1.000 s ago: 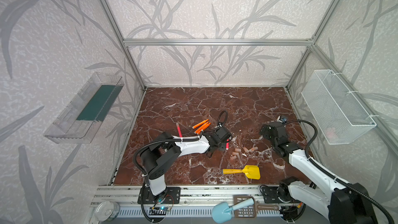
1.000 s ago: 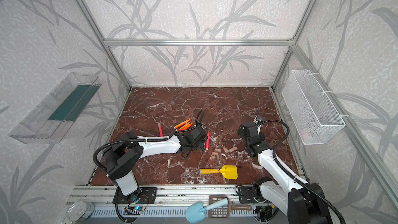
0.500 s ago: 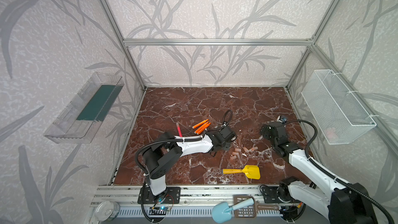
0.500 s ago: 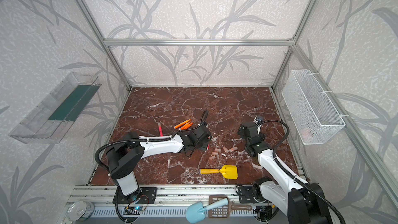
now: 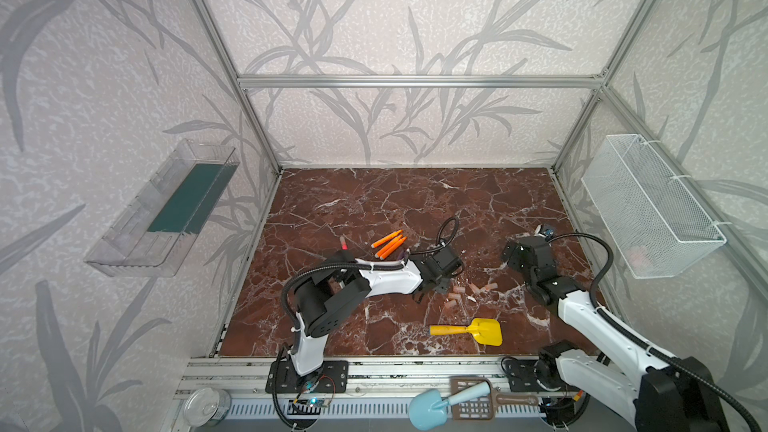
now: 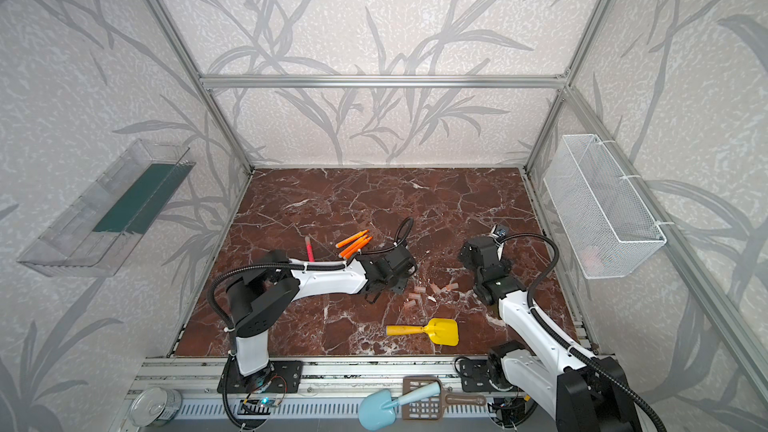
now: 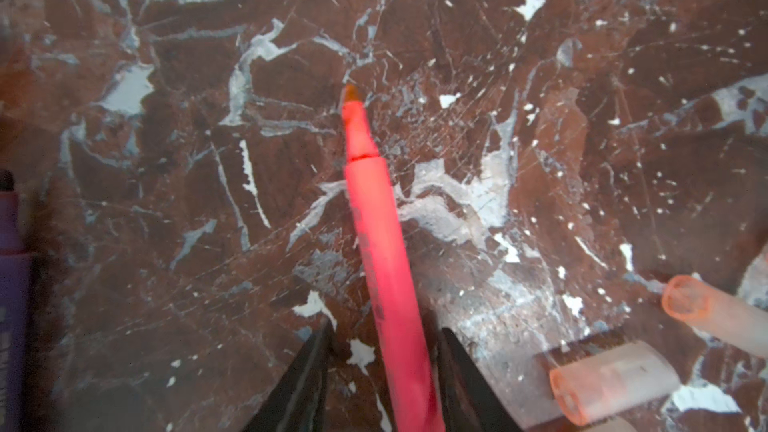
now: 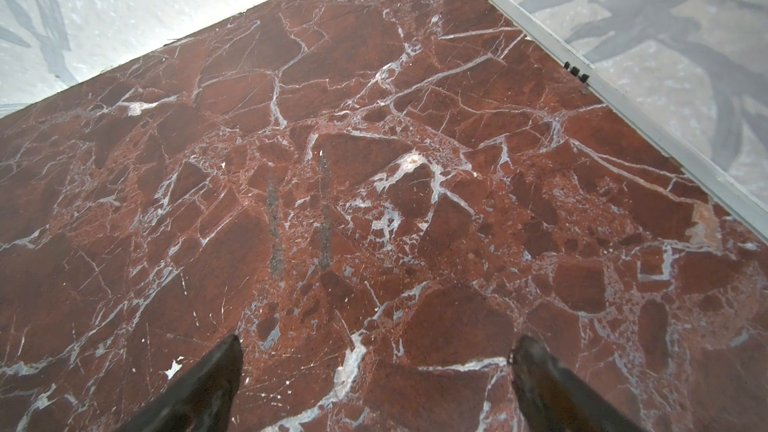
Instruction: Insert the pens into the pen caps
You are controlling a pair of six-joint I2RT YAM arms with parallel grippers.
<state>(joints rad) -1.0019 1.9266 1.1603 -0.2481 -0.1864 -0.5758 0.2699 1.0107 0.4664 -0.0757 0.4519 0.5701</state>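
A pink-red pen [image 7: 382, 243] lies on the marble between the fingers of my left gripper [image 7: 384, 328], tip pointing away. The jaws straddle it with a gap on one side, open. In both top views this gripper [image 5: 430, 290] [image 6: 384, 293] hangs low just left of the pen caps [image 5: 457, 290] [image 6: 419, 290] and hides that pen. Three caps [image 7: 611, 380] show in the left wrist view. Three orange pens [image 5: 390, 243] [image 6: 355, 243] and another pink-red pen [image 5: 343, 243] lie behind the arm. A purple pen [image 7: 10, 243] is at the wrist view's edge. My right gripper [image 8: 379, 342] [image 5: 521, 253] stands wide open over bare marble.
A yellow toy shovel [image 5: 478, 331] lies near the front edge. A white wire basket [image 5: 648, 209] hangs on the right wall and a clear tray [image 5: 166, 209] on the left wall. A blue scoop [image 5: 432, 407] and a tin [image 5: 205, 405] sit on the front rail.
My left gripper has slid to the right, toward the caps, and now covers the pink-red pen that showed beside it. The right arm has not moved.
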